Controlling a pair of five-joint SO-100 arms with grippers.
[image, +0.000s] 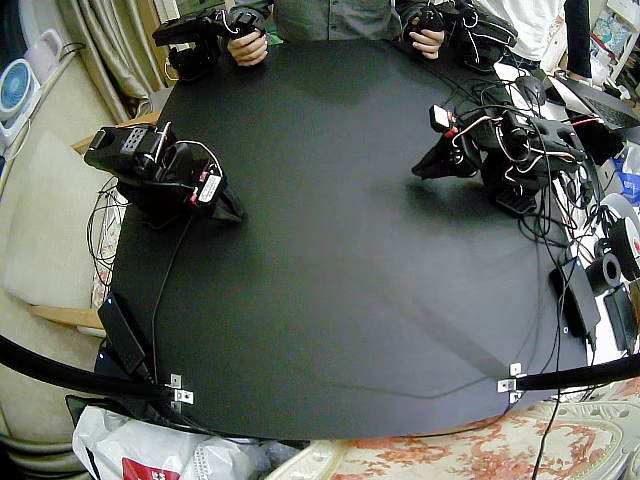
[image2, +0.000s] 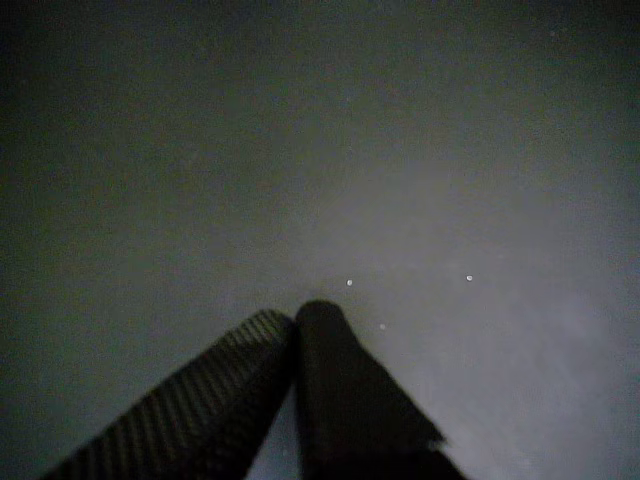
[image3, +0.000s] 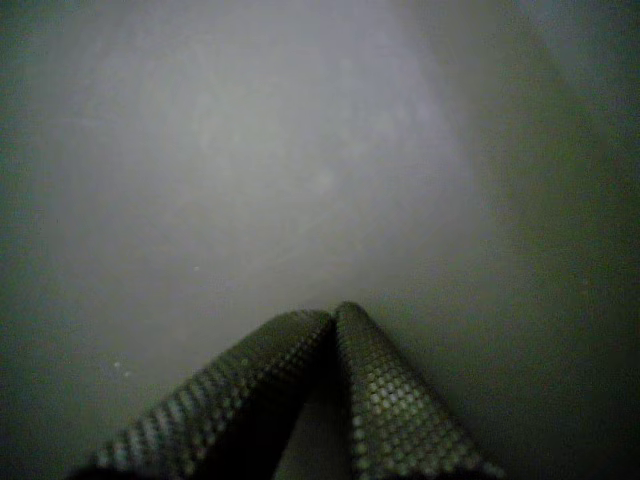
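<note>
Both black arms lie folded low on the black table. My right gripper rests with its tip on the table surface, shut and holding nothing. My left gripper also points down at the table, shut and empty. In a wrist view the gripper shows two dark fingers pressed together over bare tabletop. In another wrist view the gripper shows two textured fingers closed tip to tip above the same plain surface. No loose object lies near either gripper.
A person sits behind the far edge with hands on the leader arms. Cables and electronics crowd the table edge beside the right arm. A black power brick lies near the right arm. A plastic bag sits below the front edge.
</note>
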